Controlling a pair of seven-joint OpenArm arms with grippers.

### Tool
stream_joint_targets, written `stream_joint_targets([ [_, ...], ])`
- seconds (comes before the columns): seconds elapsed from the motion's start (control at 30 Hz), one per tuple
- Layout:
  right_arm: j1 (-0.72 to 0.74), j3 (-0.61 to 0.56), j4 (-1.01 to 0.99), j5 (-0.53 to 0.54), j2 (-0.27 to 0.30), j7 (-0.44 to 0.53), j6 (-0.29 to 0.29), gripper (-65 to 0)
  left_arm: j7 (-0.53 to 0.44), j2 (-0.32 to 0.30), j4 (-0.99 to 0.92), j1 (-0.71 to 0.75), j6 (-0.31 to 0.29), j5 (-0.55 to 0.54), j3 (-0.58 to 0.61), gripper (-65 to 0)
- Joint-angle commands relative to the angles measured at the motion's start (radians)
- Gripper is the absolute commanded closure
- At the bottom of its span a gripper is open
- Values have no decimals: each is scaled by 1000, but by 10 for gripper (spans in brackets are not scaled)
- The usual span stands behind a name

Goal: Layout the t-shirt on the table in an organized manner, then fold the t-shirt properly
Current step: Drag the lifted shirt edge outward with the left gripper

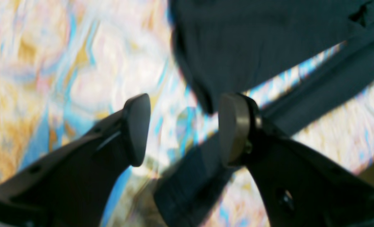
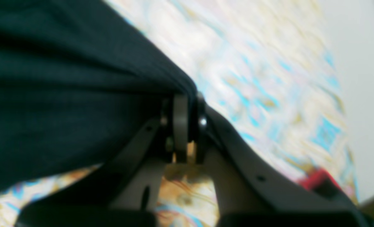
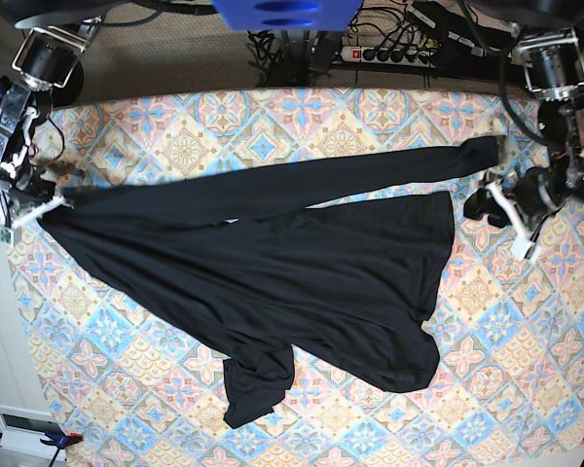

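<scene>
Black t-shirt (image 3: 273,282) lay skewed across the patterned desk (image 3: 526,389). Right tool (image 2: 187,126) pinched its edge; left tool (image 1: 183,129) gaped, empty (sleeve (image 1: 331,78) alongside). Best regrip opp. hem corner, pull taut, even.

A plain solid black t-shirt (image 3: 302,277) is seen; the table (image 3: 526,389) is covered in pastel blue, pink and cream diamond floral tiles.

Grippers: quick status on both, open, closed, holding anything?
Left gripper: open, holding nothing; the t-shirt lies just beyond it.
Right gripper: shut on the t-shirt's edge.
</scene>
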Motion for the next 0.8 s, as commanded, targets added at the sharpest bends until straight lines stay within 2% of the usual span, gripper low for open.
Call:
stream_joint_targets([
  [0.0, 27, 10, 32, 7, 31, 38, 3, 0, -10, 6, 14, -17, -3, 24, -6, -335],
  [0.13, 28, 13, 30, 0, 31, 36, 3, 0, -5, 106, 14, -62, -3, 147, 54, -335],
  [0.3, 28, 13, 33, 0, 32, 36, 3, 0, -11, 143, -40, -79, -3, 213, 184, -335],
  [0.43, 28, 13, 32, 0, 32, 36, 3, 0, -77, 152, -158, -117, -2, 231, 276, -329],
  [0.5, 28, 13, 32, 0, 32, 36, 3, 0, -94, 146, -178, -118, -2, 245, 293, -288],
  [0.53, 28, 13, 32, 0, 32, 36, 3, 0, -94, 129, -178, -115, -2, 251, 294, -234],
  [0.63, 28, 12, 32, 0, 32, 36, 3, 0, -108, 85, -179, -115, -2, 253, 284, -11],
  [0.77, 22, 9, 35, 0, 32, 35, 3, 0, -120, 14, -175, -69, -3, 248, 202, -10],
])
